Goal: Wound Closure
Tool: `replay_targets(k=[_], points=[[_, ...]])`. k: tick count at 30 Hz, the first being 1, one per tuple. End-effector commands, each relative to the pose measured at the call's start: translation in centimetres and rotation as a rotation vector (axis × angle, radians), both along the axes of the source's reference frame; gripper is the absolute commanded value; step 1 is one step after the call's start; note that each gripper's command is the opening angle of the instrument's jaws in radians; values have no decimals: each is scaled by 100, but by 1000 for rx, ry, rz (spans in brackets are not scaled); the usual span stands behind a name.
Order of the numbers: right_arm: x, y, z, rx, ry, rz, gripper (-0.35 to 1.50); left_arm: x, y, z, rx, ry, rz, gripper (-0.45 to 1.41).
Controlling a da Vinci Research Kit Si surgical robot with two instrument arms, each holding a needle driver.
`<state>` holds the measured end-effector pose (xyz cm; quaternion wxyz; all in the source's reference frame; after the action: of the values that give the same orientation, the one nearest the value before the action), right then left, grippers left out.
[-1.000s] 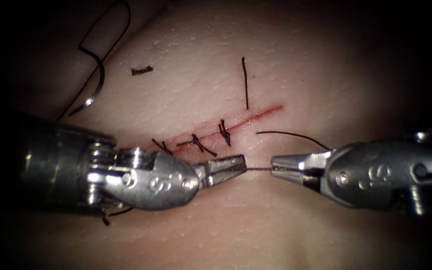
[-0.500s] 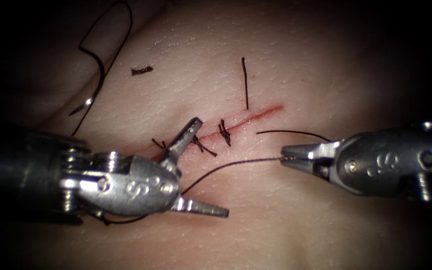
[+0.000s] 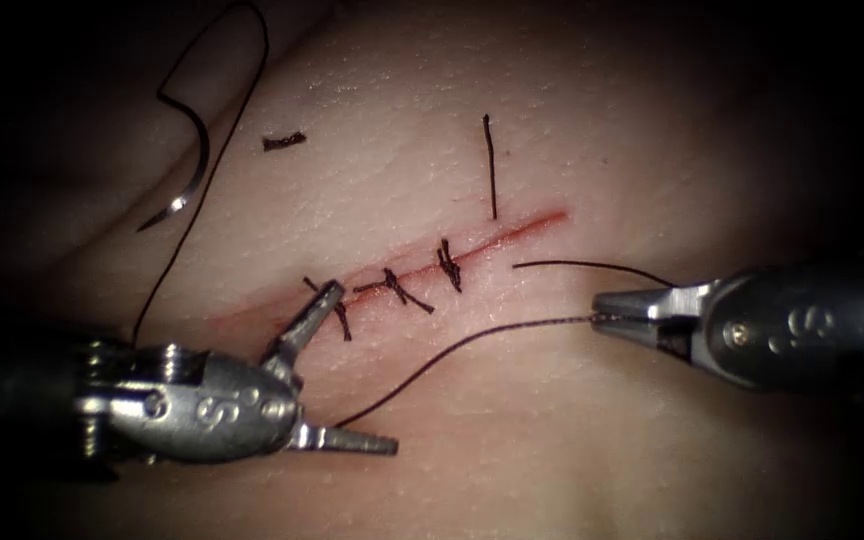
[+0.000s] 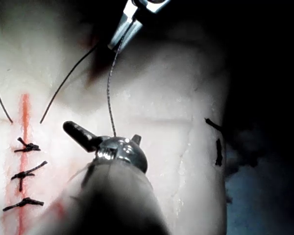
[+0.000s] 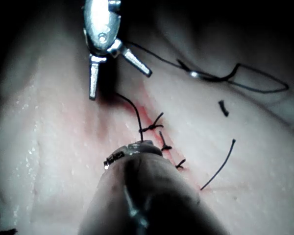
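The tissue (image 3: 552,440) bears a thin red cut (image 3: 522,232) crossed by three dark stitches (image 3: 395,288). My left tool (image 3: 362,368) stands open at the lower left and holds nothing; one jaw points up at the leftmost stitch, the other lies flat to the right. My right tool (image 3: 602,308), right of the cut, is shut on the thread (image 3: 472,340), which sags in a curve down towards the left tool. The curved needle (image 3: 190,178) lies free on the tissue far left of the cut, not in it. The right tool (image 4: 125,30) grips the thread (image 4: 109,88) in the left wrist view.
A short cut piece of thread lies on the tissue above the cut; a straight strand (image 3: 491,165) above the cut and a curved one (image 3: 582,266) by the right tool are the two sides of a thread passed through the tissue. Thread from the needle loops at the upper left (image 3: 222,60). Red fluid tints the cut's edges.
The left tool's jaws opened and let go of the thread, then drew back to the lower left. The right tool moved right with the thread, which went slack.
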<state>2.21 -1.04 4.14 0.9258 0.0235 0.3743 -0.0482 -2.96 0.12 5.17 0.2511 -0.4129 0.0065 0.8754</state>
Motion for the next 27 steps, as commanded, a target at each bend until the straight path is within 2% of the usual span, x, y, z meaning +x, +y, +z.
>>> replay_targets(k=[1, 5, 6, 7, 8, 13, 19, 22, 27], points=[[6, -5, 3, 2, 4, 0, -35, -10, -5, 10, 27, -5, -8, 103], [0, -4, 2, 2, 7, -1, -35, -9, -11, 16, 89, -4, -32, 91], [0, -4, 2, 2, 7, -2, -35, -7, -12, 17, 99, -6, -36, 84], [0, -4, 2, 0, 8, 1, -35, -4, -13, 16, 114, -9, -43, 69], [0, -4, 2, 0, 8, 1, -35, -4, -13, 16, 114, -9, -43, 69], [5, -2, 2, 2, 5, 5, -35, 1, -16, 15, 114, -9, -36, 44], [4, -1, -1, 4, 6, 5, -35, 1, -23, 20, 142, 14, -10, 46], [4, 0, -1, 5, 6, 4, -35, 4, -26, 23, 149, 16, -5, 54], [5, -1, -1, 4, 6, 5, -35, 9, -27, 22, 160, 12, -6, 52]])
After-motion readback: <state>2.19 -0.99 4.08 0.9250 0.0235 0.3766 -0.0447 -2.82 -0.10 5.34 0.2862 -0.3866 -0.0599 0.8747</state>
